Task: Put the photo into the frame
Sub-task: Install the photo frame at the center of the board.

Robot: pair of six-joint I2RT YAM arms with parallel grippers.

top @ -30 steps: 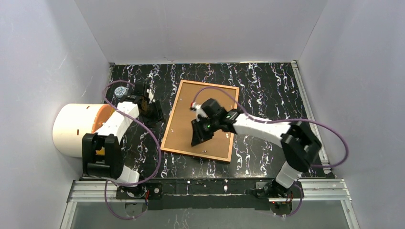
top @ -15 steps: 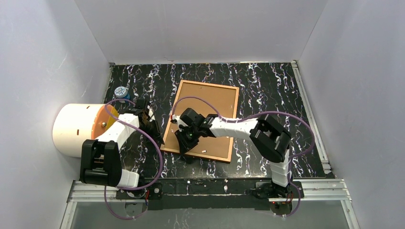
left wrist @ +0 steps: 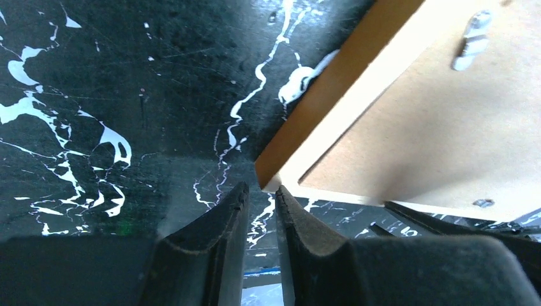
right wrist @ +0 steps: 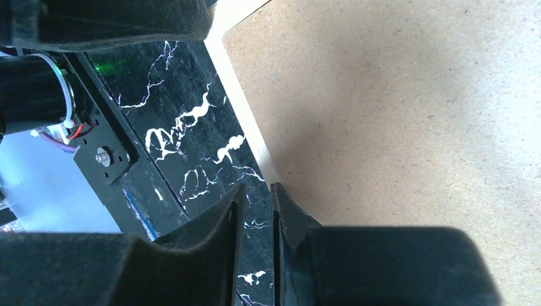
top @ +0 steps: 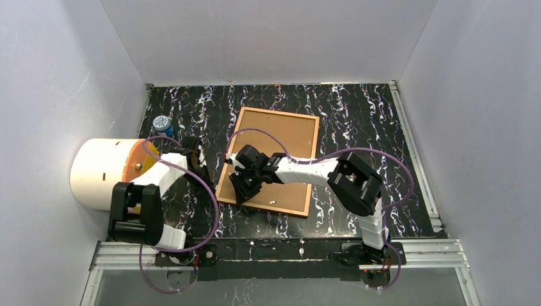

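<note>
The frame [left wrist: 332, 86] is lying flat mid-table [top: 357, 115], the backing board [top: 281, 143] sitting in it (back side up). The left tool [left wrist: 261, 191] is meeting its near-left corner; the right tool [right wrist: 258, 191] is sitting over that corner's edge, possibly touching. A cylinder [top: 102, 172] is lying far left, a small jar [top: 163, 123] standing behind it.

I see the frame [top: 315, 159] lying flat and back-up, a thin orange-brown wooden rim around a plain brown backing board [top: 274, 143], turned slightly askew. Several small metal tabs show on the back near the rim. The frame's near-left corner sits right at the tips of the left gripper [left wrist: 261, 189], in line with their narrow gap. Its near edge runs under the right gripper [right wrist: 258, 191], with 1 finger over the board and 1 outside the rim.
</note>
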